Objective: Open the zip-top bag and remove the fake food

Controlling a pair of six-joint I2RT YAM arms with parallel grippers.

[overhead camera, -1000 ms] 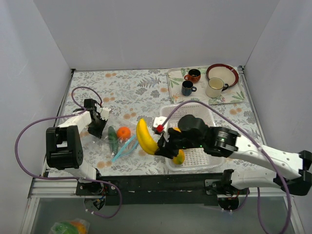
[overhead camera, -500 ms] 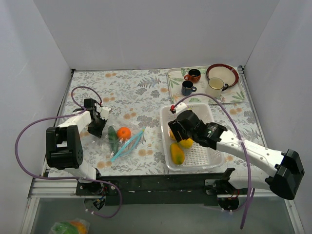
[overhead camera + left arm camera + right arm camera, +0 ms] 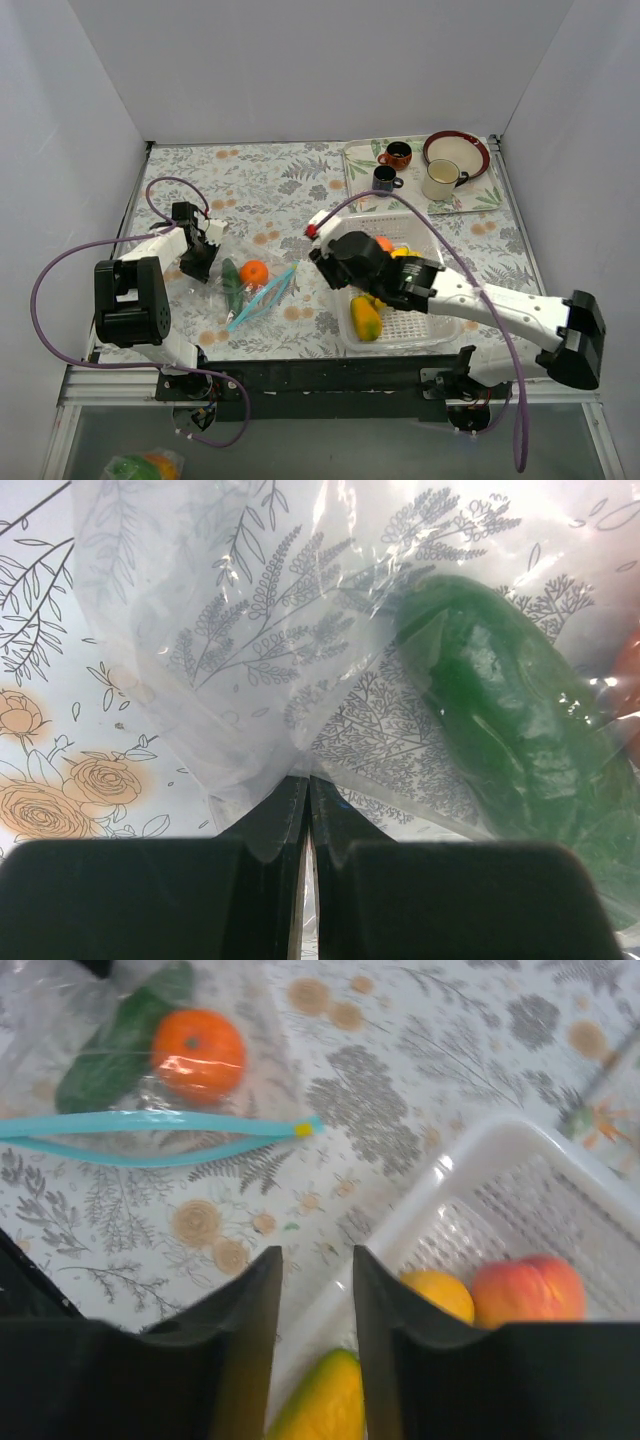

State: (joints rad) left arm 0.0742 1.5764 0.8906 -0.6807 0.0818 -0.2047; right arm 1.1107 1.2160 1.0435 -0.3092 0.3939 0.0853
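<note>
The clear zip-top bag (image 3: 240, 290) lies left of centre with its pale blue zip strip (image 3: 262, 298) parted. Inside it are a dark green cucumber (image 3: 231, 285) and an orange (image 3: 254, 272). My left gripper (image 3: 200, 258) is shut on the bag's far plastic edge (image 3: 300, 770); the cucumber (image 3: 500, 720) lies just beyond it. My right gripper (image 3: 332, 262) is open and empty above the left rim of the white basket (image 3: 437, 240). Its view shows the orange (image 3: 198, 1052), the cucumber (image 3: 125, 1035) and the zip strip (image 3: 150, 1125) ahead.
In the basket lie a mango (image 3: 365, 317), a banana (image 3: 405, 253) and a peach (image 3: 385, 243); the right wrist view also shows a yellow round fruit (image 3: 437, 1293). A tray (image 3: 360, 180) at the back right holds mugs and a red-rimmed plate (image 3: 456, 146).
My right gripper carried the banana from beside the bag into the basket, let it go, and moved back to the basket's left rim. The left gripper has not moved.
</note>
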